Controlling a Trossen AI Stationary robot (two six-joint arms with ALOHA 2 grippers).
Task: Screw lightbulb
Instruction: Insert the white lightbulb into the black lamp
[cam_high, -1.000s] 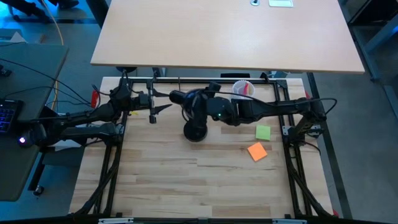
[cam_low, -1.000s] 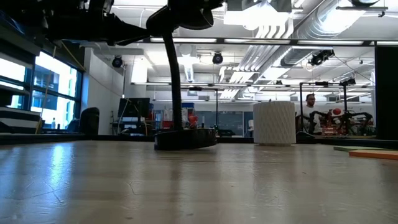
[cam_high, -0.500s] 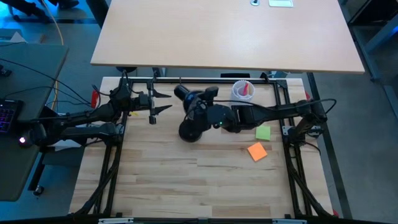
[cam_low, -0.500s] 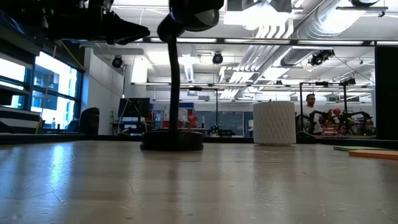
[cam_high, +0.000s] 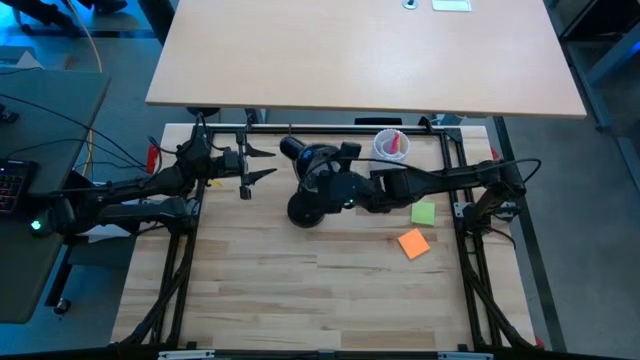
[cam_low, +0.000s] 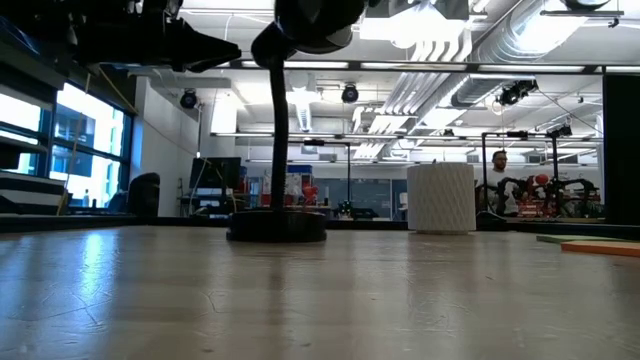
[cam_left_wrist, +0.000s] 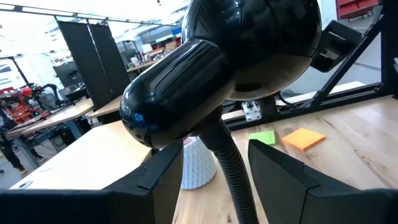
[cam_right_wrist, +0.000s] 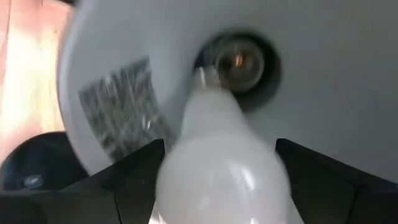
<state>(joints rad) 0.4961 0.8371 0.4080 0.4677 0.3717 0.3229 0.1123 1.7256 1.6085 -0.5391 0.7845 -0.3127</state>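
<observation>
The black desk lamp stands on its round base, with its head bent over on the neck. My right gripper is shut on the white lightbulb and holds it inside the lamp's pale shade. The bulb's screw base lies at the edge of the socket; I cannot tell whether it touches. My left gripper stands open just left of the lamp head. My right gripper pinches the lightbulb's rounded glass between its two fingers. The narrow screw end points away from the gripper, into the shade. The fingers come from the table's right side, slanting down. The bulb is lifted clear of the table.
A white ribbed cup with a red item stands at the back right. A green note and an orange note lie right of the lamp. A person shows in the room beyond.
My right gripper has moved slightly and turned with the bulb. The lamp's base has slid along the table toward the left, but its head has not shifted left with it. In the last half second the lamp has stayed put.
</observation>
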